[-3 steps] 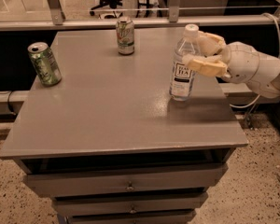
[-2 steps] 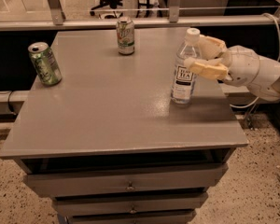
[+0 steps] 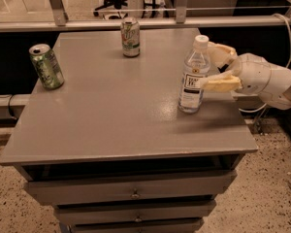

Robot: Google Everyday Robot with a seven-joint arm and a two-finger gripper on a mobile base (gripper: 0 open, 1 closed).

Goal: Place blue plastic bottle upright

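Note:
The blue plastic bottle (image 3: 193,76), clear with a white cap and a white label, stands upright on the grey table (image 3: 111,110) near its right edge. My gripper (image 3: 209,66) comes in from the right at the bottle's label height. It is open. One cream finger (image 3: 222,84) reaches the bottle's right side in front, and the other finger (image 3: 221,51) lies behind, near the neck. The bottle rests on the table on its own base.
A green soda can (image 3: 47,66) stands tilted at the table's left edge. A white-and-green soda can (image 3: 130,37) stands at the back middle. Drawers (image 3: 133,193) lie under the tabletop. A rail (image 3: 136,23) and cables run behind, above the speckled floor.
The bottle stays upright and has come down onto the table. My gripper stays at its right side, with its fingertips now barely at the bottle's edge.

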